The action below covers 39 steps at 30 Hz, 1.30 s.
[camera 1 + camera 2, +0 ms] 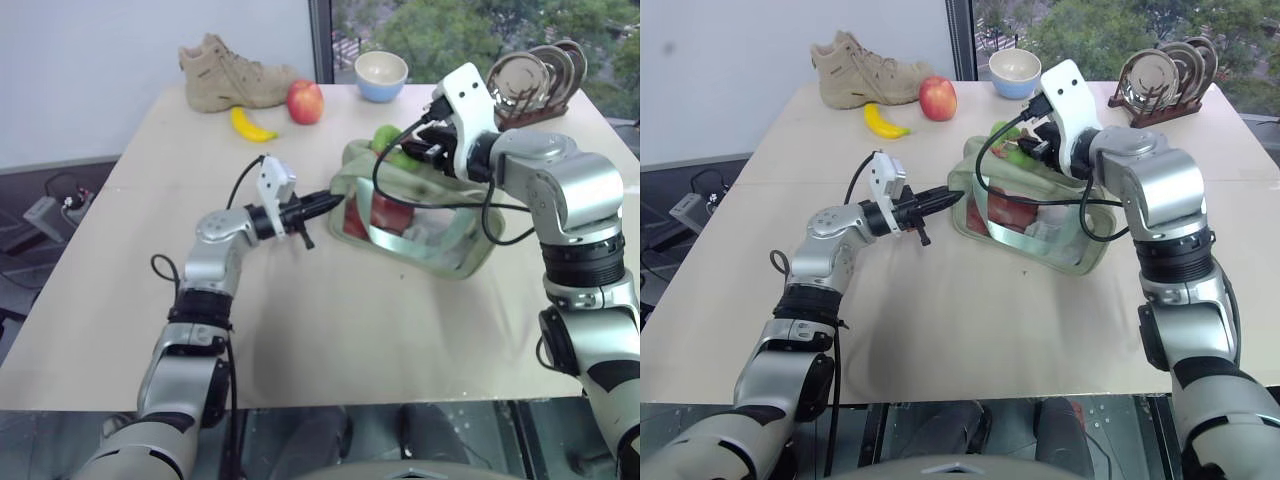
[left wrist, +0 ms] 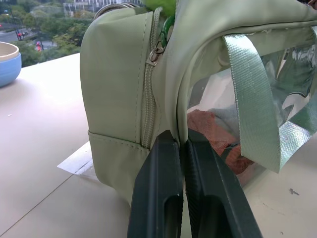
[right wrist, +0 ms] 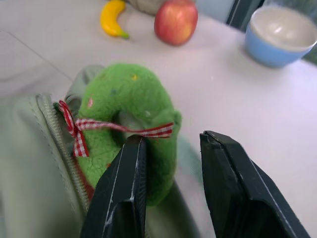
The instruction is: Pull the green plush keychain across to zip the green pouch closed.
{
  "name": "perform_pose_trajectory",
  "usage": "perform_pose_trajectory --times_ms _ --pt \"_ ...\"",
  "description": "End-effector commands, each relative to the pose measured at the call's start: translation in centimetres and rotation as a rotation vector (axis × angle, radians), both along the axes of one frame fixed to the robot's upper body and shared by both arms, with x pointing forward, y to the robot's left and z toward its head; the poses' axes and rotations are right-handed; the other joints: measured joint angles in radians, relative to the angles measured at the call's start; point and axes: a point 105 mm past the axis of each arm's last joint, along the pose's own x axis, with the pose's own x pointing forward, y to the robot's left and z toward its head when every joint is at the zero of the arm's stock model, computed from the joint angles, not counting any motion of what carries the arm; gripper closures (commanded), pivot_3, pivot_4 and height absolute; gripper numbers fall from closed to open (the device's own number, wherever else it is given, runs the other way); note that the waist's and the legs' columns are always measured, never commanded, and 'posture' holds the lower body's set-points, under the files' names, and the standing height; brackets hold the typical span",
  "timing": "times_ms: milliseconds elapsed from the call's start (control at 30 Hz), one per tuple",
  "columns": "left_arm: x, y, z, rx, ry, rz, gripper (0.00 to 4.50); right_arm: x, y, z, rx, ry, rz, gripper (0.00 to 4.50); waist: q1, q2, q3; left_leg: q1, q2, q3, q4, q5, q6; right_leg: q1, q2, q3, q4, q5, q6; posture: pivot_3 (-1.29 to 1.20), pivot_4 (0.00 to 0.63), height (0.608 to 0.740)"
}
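Observation:
The pale green pouch [image 1: 445,252] lies in the middle of the table, with red and white contents behind its clear side panel [image 2: 218,124]. My left gripper [image 2: 181,140] is shut on the pouch's near end, beside the end zipper [image 2: 147,99], and points level at it. On the pouch's far top edge sits the green plush keychain [image 3: 130,94], a fuzzy ring with a red checked ribbon. My right gripper [image 3: 173,138] reaches down over it. Its fingers stand apart, with one side of the ring between them and a gap to the other finger.
At the table's far side lie a tan boot [image 1: 232,72], a banana [image 1: 252,126], a red apple [image 1: 305,101] and a blue bowl [image 1: 381,76]. A rack of metal plates [image 1: 535,85] stands at the far right. Bare tabletop [image 1: 330,330] lies in front of the pouch.

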Motion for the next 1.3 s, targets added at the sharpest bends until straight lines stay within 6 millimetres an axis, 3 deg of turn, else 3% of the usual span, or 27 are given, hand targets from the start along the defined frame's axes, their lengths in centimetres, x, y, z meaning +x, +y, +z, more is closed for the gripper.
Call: perform_pose_trajectory --times_ms 33,200,233,267,300,333,633,800,867,1033,1200,1300 --pt "-0.4 -0.5 1.3 0.009 -0.077 -0.017 4.50 -0.7 0.0 1.2 0.073 0.047 0.031 2.85 0.000 0.000 0.000 0.000 0.000 0.000 0.000 0.000 0.000 0.000 0.000 0.000 0.000 0.000 0.000 0.00 0.150 0.740" --pt "-0.4 -0.8 1.2 0.010 -0.083 -0.021 4.50 -0.1 -0.2 0.8 0.135 0.108 0.017 2.85 -0.001 0.000 0.000 0.000 0.000 0.000 0.000 0.000 0.000 0.000 0.000 0.000 0.000 0.000 0.000 0.00 0.150 0.740" --pt "-0.4 -0.9 1.2 0.006 -0.083 -0.021 4.50 0.1 -0.3 0.8 0.141 0.103 0.011 3.35 0.000 0.000 0.000 0.000 0.000 0.000 0.000 0.000 0.000 0.000 0.000 0.000 0.000 0.000 0.000 0.00 0.150 0.740" --pt "-0.4 -0.9 1.2 0.004 -0.084 -0.020 4.50 0.2 -0.4 0.9 0.145 0.087 0.006 3.50 -0.001 0.000 0.000 0.000 0.000 0.000 0.000 0.000 0.000 0.000 0.000 0.000 0.000 0.000 0.000 0.00 0.150 0.740" --pt "-0.4 -0.9 1.2 0.002 -0.083 -0.018 4.50 0.3 -0.4 1.4 0.154 0.055 0.009 4.20 -0.001 0.000 0.000 0.000 0.000 0.000 0.000 0.000 0.000 0.000 0.000 0.000 0.000 0.000 0.000 0.00 0.150 0.740" --pt "-0.4 -0.9 1.1 0.001 -0.082 -0.015 4.50 0.3 -0.3 1.9 0.173 0.032 0.017 4.40 -0.001 0.000 0.000 0.000 0.000 0.000 0.000 0.000 0.000 0.000 0.000 0.000 0.000 0.000 0.000 0.00 0.150 0.740" --pt "-0.1 -0.5 0.0 0.030 -0.048 0.028 4.50 -1.4 -1.5 6.5 0.383 -0.075 0.048 4.47 -0.004 0.000 0.000 -0.001 0.000 0.000 0.000 0.000 0.000 0.000 0.000 0.000 0.000 0.000 0.000 0.00 0.150 0.740" --pt "0.3 -0.1 -0.8 0.045 -0.003 0.065 4.50 -1.7 -2.7 7.9 0.459 -0.101 0.010 4.47 -0.005 0.001 0.000 0.000 0.000 0.000 0.000 0.000 0.000 0.000 0.000 0.000 0.000 0.000 0.000 0.00 0.150 0.740" --pt "0.3 -0.4 -0.6 0.019 0.007 0.060 4.50 -2.0 -2.4 7.8 0.387 -0.143 0.017 4.47 -0.006 0.001 0.000 0.000 0.000 0.000 0.000 0.000 0.000 0.000 0.000 0.001 0.000 0.000 0.000 0.00 0.150 0.740" --pt "-0.2 -1.7 0.3 -0.018 0.010 0.029 4.50 -2.9 1.6 5.6 0.051 -0.315 0.126 4.47 -0.021 0.001 0.001 -0.001 0.000 0.000 0.000 0.000 0.000 -0.001 0.000 0.001 0.000 0.000 0.000 0.00 0.150 0.740" --pt "-0.5 -2.2 0.7 -0.029 0.028 0.035 4.50 -3.3 3.8 4.2 -0.058 -0.376 0.199 4.47 -0.028 0.001 0.001 -0.001 0.000 0.001 0.000 0.000 0.000 -0.001 -0.001 0.001 0.000 0.000 0.000 0.00 0.150 0.740" --pt "-0.6 -2.3 0.8 -0.033 0.045 0.043 4.50 -2.8 3.7 3.8 -0.059 -0.364 0.190 4.47 -0.025 0.001 0.001 0.000 0.001 0.001 0.000 0.000 0.000 -0.001 0.000 0.001 0.000 0.000 0.000 0.00 0.150 0.740"
